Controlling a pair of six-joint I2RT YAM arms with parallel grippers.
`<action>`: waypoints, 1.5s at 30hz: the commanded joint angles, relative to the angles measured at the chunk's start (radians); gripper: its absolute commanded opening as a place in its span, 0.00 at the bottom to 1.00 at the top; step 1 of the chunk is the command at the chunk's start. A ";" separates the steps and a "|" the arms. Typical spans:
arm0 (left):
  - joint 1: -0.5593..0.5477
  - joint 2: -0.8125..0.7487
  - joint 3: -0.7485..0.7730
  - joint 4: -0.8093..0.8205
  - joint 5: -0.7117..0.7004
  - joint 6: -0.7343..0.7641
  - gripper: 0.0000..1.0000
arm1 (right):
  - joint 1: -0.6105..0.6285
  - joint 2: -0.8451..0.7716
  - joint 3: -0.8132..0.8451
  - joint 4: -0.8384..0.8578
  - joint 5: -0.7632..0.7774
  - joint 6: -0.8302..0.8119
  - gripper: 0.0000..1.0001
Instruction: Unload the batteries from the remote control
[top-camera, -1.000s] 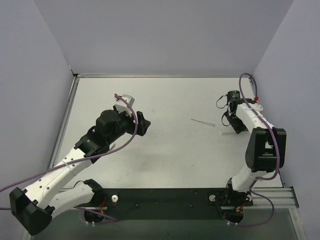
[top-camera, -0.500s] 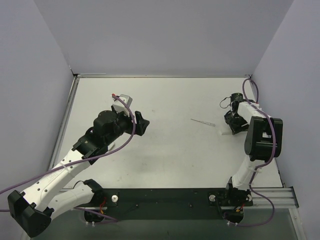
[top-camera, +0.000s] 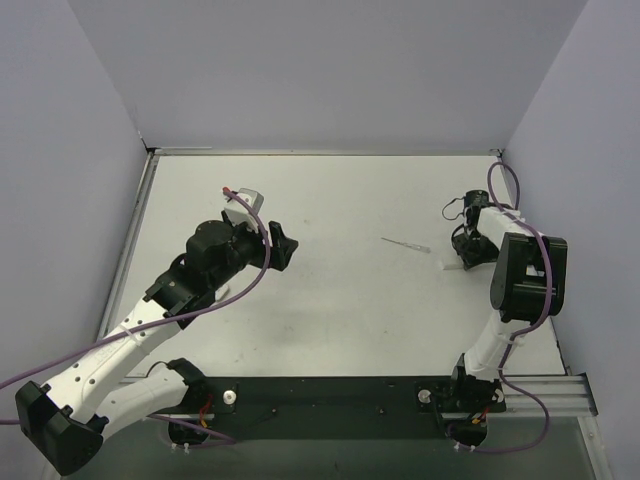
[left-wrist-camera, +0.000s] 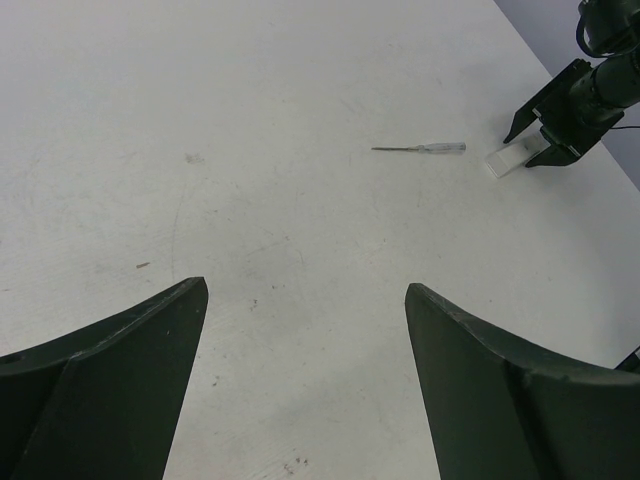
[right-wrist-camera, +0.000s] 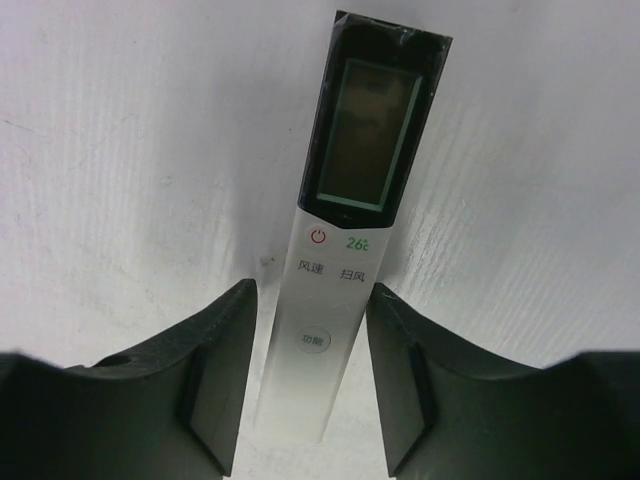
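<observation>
The remote (right-wrist-camera: 340, 270) lies screen-up on the bench (right-wrist-camera: 130, 150), lengthwise between the fingers of my right tool (right-wrist-camera: 310, 300). That tool stands part-parted astride it, a sliver of bench showing at each side, gripping nothing. My left tool (left-wrist-camera: 305, 288) hangs released, jaws wide, well apart. A thin pick (left-wrist-camera: 420, 149) lies ahead of it, short of the remote.

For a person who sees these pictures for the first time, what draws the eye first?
The remote control, face up with its dark screen, fills the right wrist view; the right gripper straddles it near the right edge of the table, a thin gap showing on one side. The left gripper hangs wide open left of centre, and a thin screwdriver-like tool lies between the arms.
</observation>
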 joint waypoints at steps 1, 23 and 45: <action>0.005 -0.013 0.001 0.030 0.000 0.000 0.91 | -0.010 -0.047 -0.014 -0.003 -0.008 -0.020 0.40; 0.085 0.065 0.070 0.030 0.243 -0.147 0.87 | 0.360 -0.658 -0.349 0.634 -1.024 -0.580 0.14; 0.140 0.173 -0.111 0.827 0.742 -0.665 0.82 | 0.759 -0.793 -0.372 0.945 -1.297 -0.513 0.16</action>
